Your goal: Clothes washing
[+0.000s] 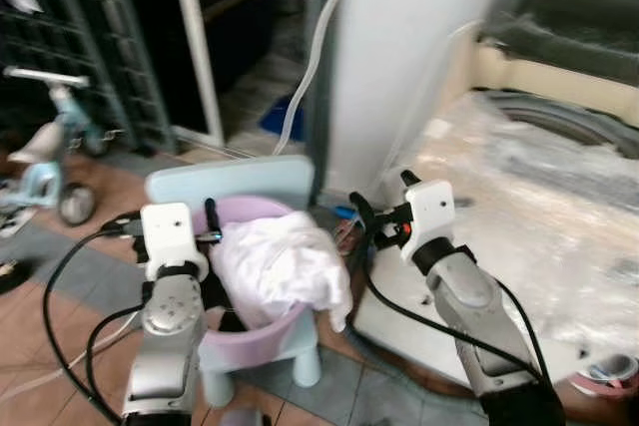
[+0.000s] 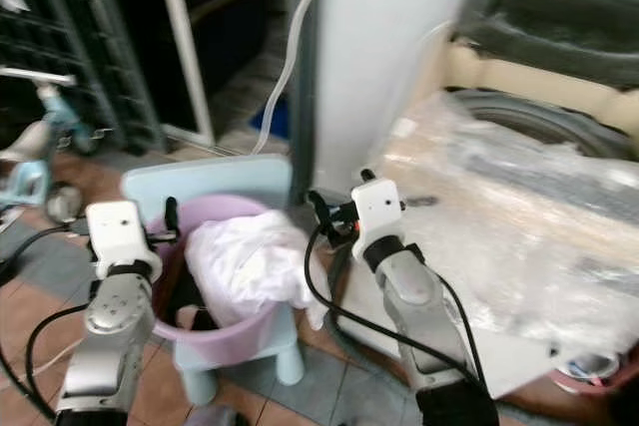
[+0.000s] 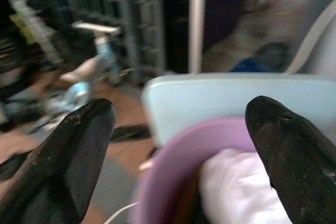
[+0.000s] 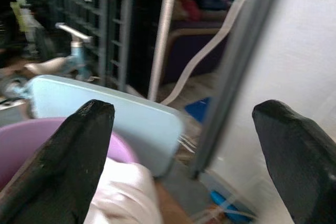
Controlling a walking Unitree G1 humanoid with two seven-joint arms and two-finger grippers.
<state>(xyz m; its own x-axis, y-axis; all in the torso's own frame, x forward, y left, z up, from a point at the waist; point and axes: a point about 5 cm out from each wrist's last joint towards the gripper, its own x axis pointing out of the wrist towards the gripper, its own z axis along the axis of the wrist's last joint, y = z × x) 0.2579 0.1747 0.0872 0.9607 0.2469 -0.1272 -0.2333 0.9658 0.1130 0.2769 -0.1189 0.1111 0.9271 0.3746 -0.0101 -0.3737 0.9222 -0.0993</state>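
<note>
Laundry: a heap of white clothes (image 1: 280, 264) fills a lilac basin (image 1: 262, 330), spilling over the rim on the robot's right. The basin rests on a small pale-blue chair (image 1: 243, 183), whose backrest stands behind it. The chair stands on a tiled floor (image 1: 60, 276), just beside a white washing machine (image 1: 519, 236) whose top is covered in clear plastic film.

Left end effector (image 1: 209, 228): positioned at the basin's left rim, fingers spread wide apart, holding nothing.

Right end effector (image 1: 377, 209): raised between the basin and the washing machine, fingers spread wide apart, holding nothing; it is near the clothes but apart from them.

A child's light-blue tricycle (image 1: 45, 159) stands well apart on the robot's left, in front of a dark metal grille (image 1: 90, 37).
</note>
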